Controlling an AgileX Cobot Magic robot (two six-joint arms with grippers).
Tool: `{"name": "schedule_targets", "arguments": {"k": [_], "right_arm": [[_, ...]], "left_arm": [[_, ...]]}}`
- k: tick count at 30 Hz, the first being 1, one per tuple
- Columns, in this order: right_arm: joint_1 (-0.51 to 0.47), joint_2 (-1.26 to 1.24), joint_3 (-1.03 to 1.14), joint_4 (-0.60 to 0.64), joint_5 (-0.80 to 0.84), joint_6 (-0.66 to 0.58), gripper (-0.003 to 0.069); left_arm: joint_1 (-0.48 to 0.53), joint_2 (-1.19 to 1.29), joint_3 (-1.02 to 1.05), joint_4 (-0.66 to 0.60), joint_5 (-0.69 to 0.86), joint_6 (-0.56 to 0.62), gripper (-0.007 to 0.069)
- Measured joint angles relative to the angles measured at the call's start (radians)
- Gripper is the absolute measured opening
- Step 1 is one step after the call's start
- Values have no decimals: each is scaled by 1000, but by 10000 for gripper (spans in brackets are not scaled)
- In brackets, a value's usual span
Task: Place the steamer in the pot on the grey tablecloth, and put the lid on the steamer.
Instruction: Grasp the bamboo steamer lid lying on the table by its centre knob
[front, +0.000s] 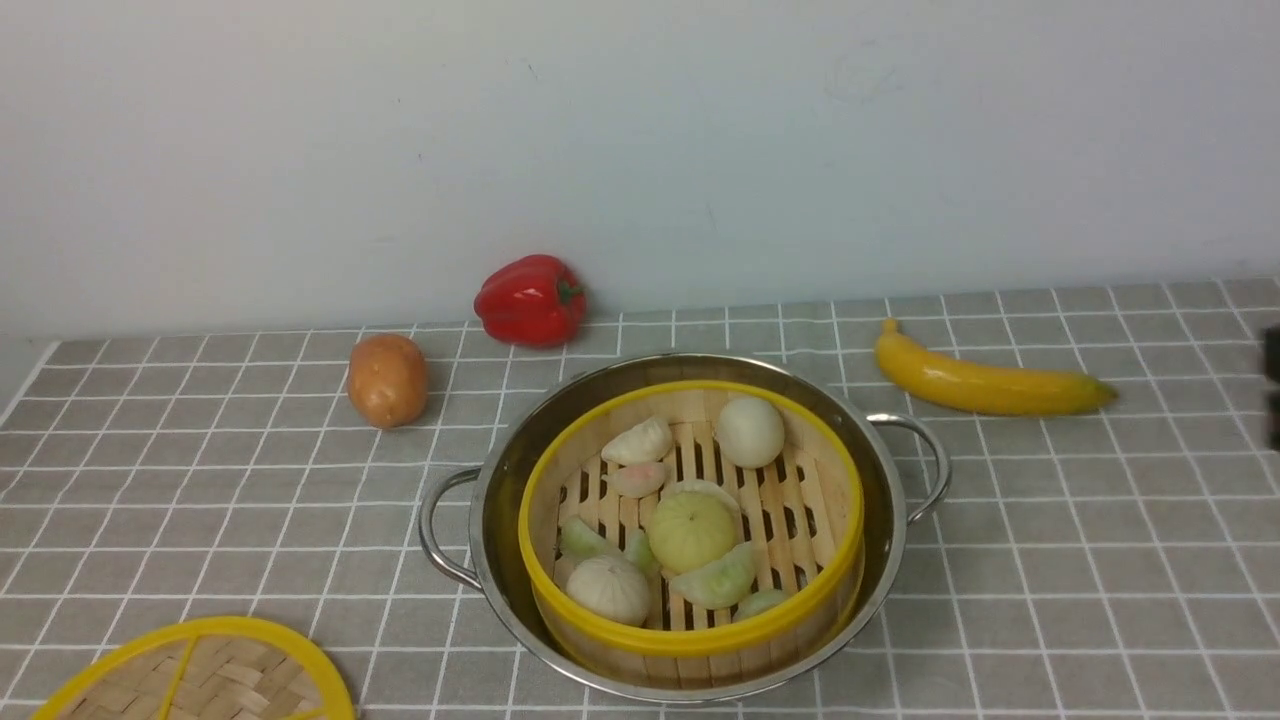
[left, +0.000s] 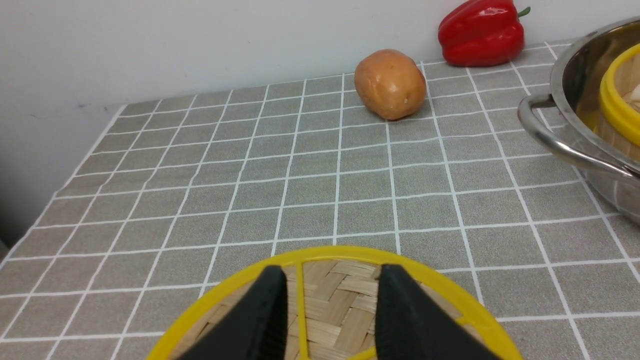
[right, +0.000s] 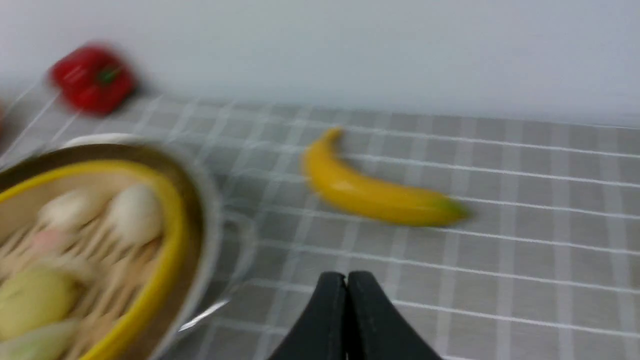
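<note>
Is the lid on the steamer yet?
No, the lid lies on the cloth, apart from the pot, and the steamer stands uncovered.

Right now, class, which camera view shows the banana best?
The front view: the banana lies whole and sharp. The right wrist view shows it whole but blurred; the left wrist view misses it.

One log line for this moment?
bamboo steamer: in shiny steel pot; flat woven lid: on grey cloth, below open left gripper; right gripper: shut

No text, label, brand, number or sign can be read anywhere
</note>
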Motion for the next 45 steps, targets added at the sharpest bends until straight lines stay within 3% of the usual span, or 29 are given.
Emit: {"name": "schedule_targets", "arguments": {"k": [5, 8, 23, 29, 45], "right_arm": [[-207, -299, 213, -37, -131, 1, 34], [-256, -463, 303, -60, -180, 1, 41], [-229, -775, 519, -65, -153, 1, 86], [-174, -778, 593, -61, -132, 1, 104], [-170, -778, 648, -35, -148, 1, 140]], "left_arm": [[0, 0, 0, 0, 0, 0, 243], [0, 0, 0, 0, 0, 0, 243], [0, 0, 0, 0, 0, 0, 243], [0, 0, 0, 0, 0, 0, 243], [0, 0, 0, 0, 0, 0, 243]]}}
